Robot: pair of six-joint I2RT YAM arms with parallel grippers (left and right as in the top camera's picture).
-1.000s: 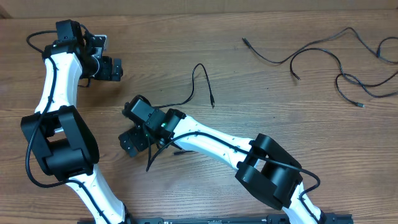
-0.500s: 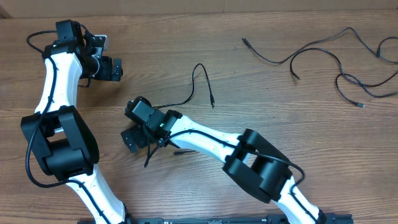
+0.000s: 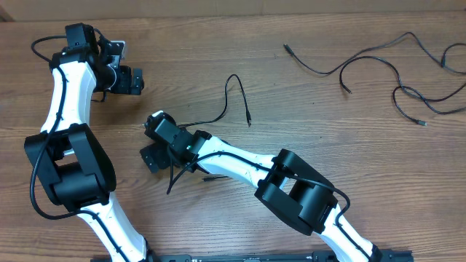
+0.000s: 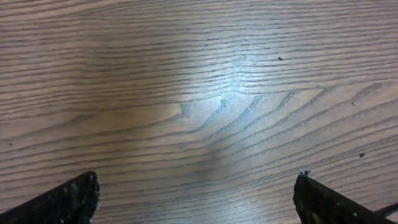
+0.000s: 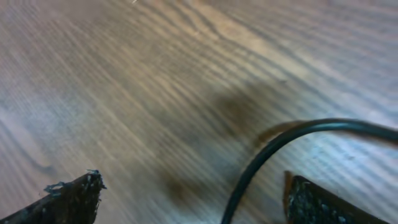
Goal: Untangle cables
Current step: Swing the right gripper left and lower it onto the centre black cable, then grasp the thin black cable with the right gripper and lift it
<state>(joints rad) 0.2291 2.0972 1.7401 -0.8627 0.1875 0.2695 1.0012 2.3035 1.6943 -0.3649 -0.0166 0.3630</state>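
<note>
While the white-and-black right arm has been folding its elbow in toward the middle over the last moment, its right gripper (image 3: 154, 157) has crept a little up and to the left across the brown wood-grain table (image 3: 328, 145), so it now sits right over the near stretch of the thin black cord (image 3: 233, 76) that loops up beyond it and trails out again below the wrist. From the wrist view the right gripper (image 5: 193, 190) has its fingers spread wide, and the thin black cord (image 5: 280, 140) curves down between them, close to the right-hand finger (image 5: 311, 199) and not yet pinched. That looks to me like lining up for a grab: the cord is inside the gap, so a squeeze ought to catch it, though it lies off-centre and could slip out past that finger. The left gripper (image 3: 129, 80) hasn't budged, parked far to the left with its fingers wide apart over bare wood (image 4: 196, 186), holding nothing. The other thin black cords (image 3: 317, 71) lie spread loose at the far right, well apart from both arms
</note>
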